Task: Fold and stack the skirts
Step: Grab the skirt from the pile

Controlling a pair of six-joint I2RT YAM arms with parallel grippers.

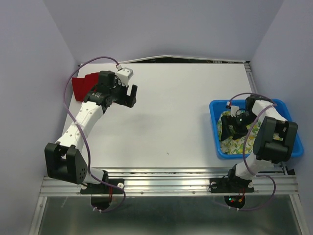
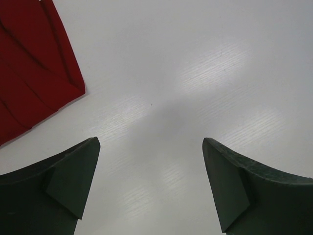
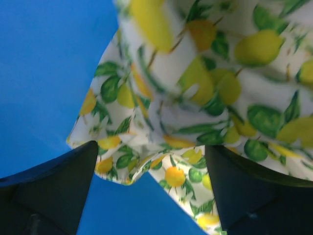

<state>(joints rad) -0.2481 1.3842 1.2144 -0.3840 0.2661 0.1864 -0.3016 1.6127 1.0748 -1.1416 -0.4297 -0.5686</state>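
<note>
- Right fingers (image 3: 244, 186) wide open, holding nothing, hovering over the lemon skirt (image 3: 220, 98) bunched in the blue bin (image 3: 44, 73) on the right
- Best to drop onto that loose edge and pinch it cleanly
- Left fingers (image 2: 73, 171) spread, empty, over bare table (image 2: 195, 73); red skirt (image 2: 34, 73) lies far left

Twin arms, each: white tubular links (image 1: 80, 120) behind the pincer, black joint housings (image 1: 66, 161), thin purple cable (image 1: 98, 59) trailing back from the wrist; left pincer (image 1: 128, 98) and right pincer (image 1: 229, 131) with dark, matte, wedge-shaped fingers (image 2: 68, 181); white camera block (image 1: 125, 73) atop the left pincer.
</note>
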